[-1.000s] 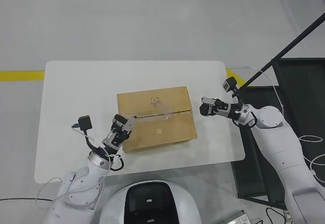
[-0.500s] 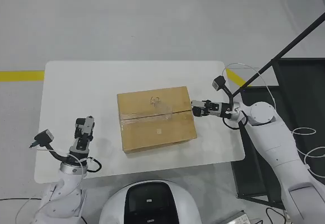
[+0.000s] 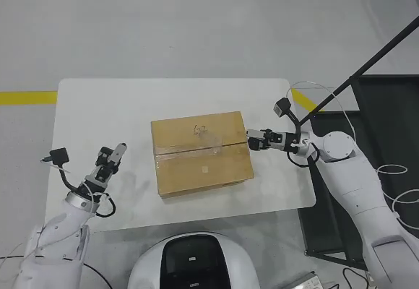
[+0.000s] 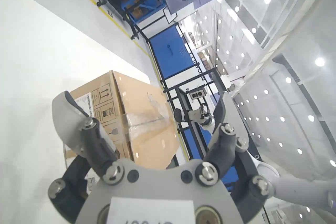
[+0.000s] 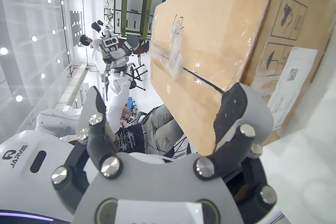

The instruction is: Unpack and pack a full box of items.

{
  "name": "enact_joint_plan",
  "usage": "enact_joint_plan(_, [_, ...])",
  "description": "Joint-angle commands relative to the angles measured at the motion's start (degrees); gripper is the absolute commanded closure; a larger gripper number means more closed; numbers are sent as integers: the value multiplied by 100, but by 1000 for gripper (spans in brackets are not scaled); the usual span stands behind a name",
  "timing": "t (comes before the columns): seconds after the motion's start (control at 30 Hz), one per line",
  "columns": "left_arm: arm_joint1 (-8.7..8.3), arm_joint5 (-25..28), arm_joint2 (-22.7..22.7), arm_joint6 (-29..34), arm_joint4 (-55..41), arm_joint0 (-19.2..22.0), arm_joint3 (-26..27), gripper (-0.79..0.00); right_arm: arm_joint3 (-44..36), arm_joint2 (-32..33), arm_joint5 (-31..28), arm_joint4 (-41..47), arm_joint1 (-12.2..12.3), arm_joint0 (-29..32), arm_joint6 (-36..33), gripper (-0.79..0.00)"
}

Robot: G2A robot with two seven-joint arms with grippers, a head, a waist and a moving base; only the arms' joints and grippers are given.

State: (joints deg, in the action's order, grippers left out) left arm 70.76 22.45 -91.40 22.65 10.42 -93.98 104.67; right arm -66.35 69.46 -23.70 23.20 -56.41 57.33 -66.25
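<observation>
Left gripper (image 3: 113, 153) hangs over the table (image 3: 87, 101) nearest the robot, apart from the cardboard box (image 3: 201, 166) on its left side, fingers spread wide around nothing. Mid-table the box stands closed, with clear tape (image 3: 211, 148) crumpled along its top seam. Right gripper (image 3: 251, 139) is at the box's right end, level with that seam, wide and empty; contact cannot be told. Beyond stands a black rack (image 3: 404, 108).

Overhead camera, two close wrist cameras, box (image 3: 202, 153) in all
</observation>
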Motion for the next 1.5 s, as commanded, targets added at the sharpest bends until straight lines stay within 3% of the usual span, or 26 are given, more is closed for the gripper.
enact_joint_plan(0.0, [-28,-29,-139,257,-161,26,8,-785,0,0,0,0,0,0,0,-785])
enact_joint_plan(0.33, [-127,-92,-566,1142,-1297,94,-134,-785,-933,-133,325,-10,-39,-276,-64,-785])
enact_joint_plan(0.5, [-178,-64,-811,1355,-1463,101,-184,-785,-1159,-786,947,-173,-197,-856,-197,-785])
enact_joint_plan(0.67, [-215,-79,-998,1397,-1560,85,-217,-785,-975,-1699,1193,-234,-493,-1415,-35,-785])
enact_joint_plan(1.13, [-209,165,-904,861,-1769,-5,-579,-785,-1219,-1851,1152,-50,-570,-1355,131,-785])
enact_joint_plan(1.47, [-240,177,-1105,708,-1739,-126,-471,-785,-604,-3154,1374,163,-1239,-2366,451,-785])
